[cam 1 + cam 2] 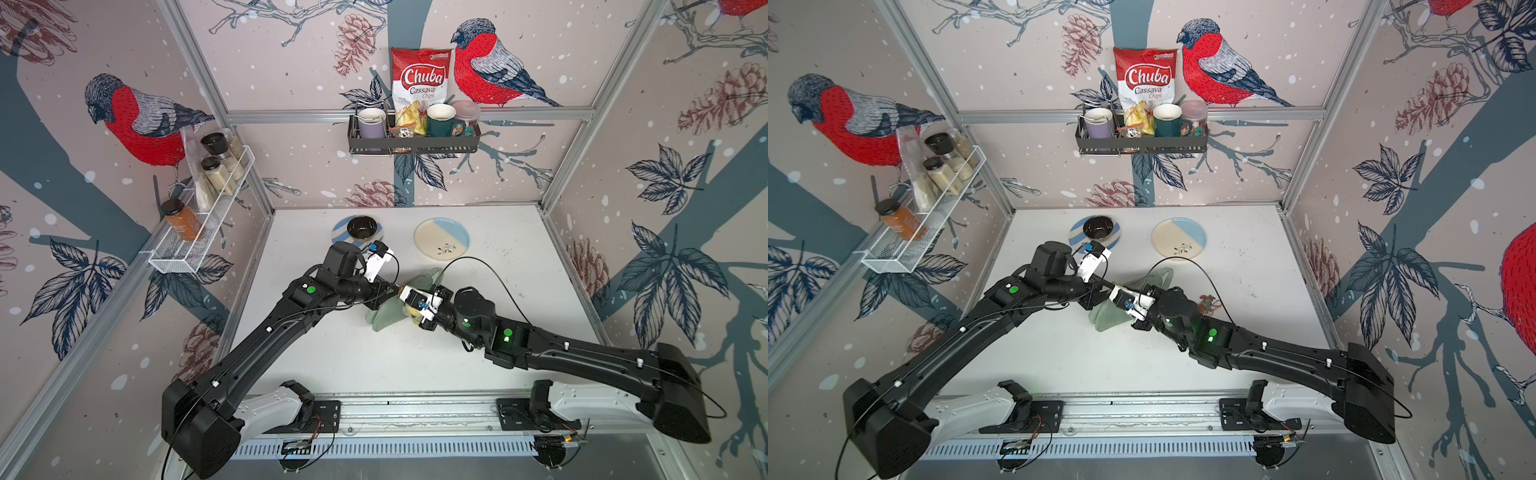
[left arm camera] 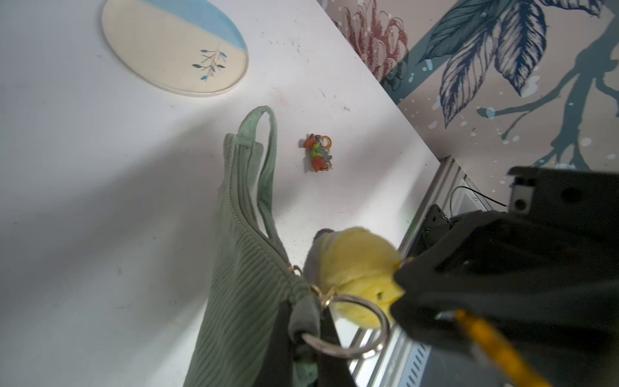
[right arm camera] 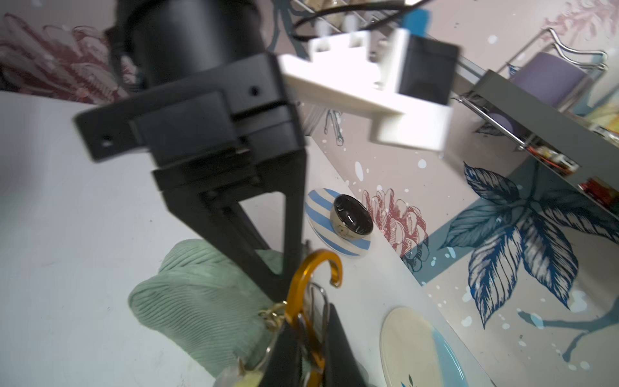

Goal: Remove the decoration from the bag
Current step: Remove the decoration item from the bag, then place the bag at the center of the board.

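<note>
One charm (image 2: 318, 152) lies loose, yellow plush (image 2: 355, 268) not off yet: ur L gripper (image 2: 304, 335) is clamped on the bag (image 2: 241, 268), R gripper (image 3: 310, 348) is pinching the amber clip (image 3: 301, 278).

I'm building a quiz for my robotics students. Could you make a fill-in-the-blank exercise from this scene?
The plush decoration beside the bag is ____ in colour.
The black bowl sits on a plate with blue ____.
The charm lies on the ____, apart from the bag.
The right tool is shut on the amber clip; the left tool is shut on the ____.
Missing words: yellow; stripes; table; bag.
</note>
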{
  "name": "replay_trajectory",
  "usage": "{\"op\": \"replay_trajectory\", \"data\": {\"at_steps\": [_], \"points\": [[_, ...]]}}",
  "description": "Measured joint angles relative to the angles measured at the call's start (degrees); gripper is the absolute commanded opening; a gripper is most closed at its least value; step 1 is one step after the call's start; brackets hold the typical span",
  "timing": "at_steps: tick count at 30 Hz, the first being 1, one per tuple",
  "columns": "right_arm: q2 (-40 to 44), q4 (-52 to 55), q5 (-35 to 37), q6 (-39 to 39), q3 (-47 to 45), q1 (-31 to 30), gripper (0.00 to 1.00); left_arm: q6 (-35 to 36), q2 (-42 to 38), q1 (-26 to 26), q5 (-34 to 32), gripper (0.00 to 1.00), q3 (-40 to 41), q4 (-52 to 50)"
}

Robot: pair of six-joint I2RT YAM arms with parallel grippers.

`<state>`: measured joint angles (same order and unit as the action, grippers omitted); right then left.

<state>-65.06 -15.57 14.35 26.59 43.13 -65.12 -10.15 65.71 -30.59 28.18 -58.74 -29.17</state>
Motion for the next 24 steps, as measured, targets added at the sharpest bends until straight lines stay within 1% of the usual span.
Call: {"op": "replay_trajectory", "data": {"at_steps": [1, 4, 5, 8, 10, 13, 15, 17, 20, 24], "points": [[0.90, 0.33, -0.02, -1.90, 0.00, 1.27, 0.00, -0.04, -0.02, 1.07, -0.37, 0.00, 0.28, 0.02], [3.67, 2.58, -0.76, -10.80, -0.07, 5.88, 0.00, -1.36, 0.13, 3.80, -2.14, 0.00, 3.28, 0.81], [4.20, 4.61, -0.63, -16.81, 0.26, 7.98, 0.00, -2.49, 0.96, 4.57, -3.10, 0.00, 5.05, 1.25], [2.93, 11.34, 0.85, -30.53, 1.88, 11.17, 0.00, -5.16, 4.48, 5.73, -7.80, 0.00, 7.13, 1.53], [2.01, 16.13, 0.63, -38.88, 2.27, 12.76, 0.00, -6.29, 6.49, 7.21, -10.71, 0.00, 7.56, 2.01], [1.90, 21.33, 0.74, -48.50, 1.42, 14.95, 0.00, -7.45, 7.93, 9.86, -15.87, 0.00, 8.37, 3.17], [1.20, 23.67, 1.11, -52.70, 1.68, 15.06, 0.00, -7.61, 8.92, 10.69, -17.73, 0.01, 8.35, 4.83], [-0.26, 24.24, 0.28, -55.74, 2.21, 14.49, 0.00, -7.61, 11.61, 10.95, -17.79, 0.01, 7.43, 6.38], [-2.45, 24.33, 0.17, -58.86, 2.62, 13.29, 0.00, -7.52, 18.12, 10.47, -16.90, 0.00, 5.03, 9.46], [-4.22, 24.17, -0.46, -61.20, 4.04, 12.63, 0.00, -5.55, 26.95, 7.87, -15.80, 0.00, 1.68, 11.93]]}}
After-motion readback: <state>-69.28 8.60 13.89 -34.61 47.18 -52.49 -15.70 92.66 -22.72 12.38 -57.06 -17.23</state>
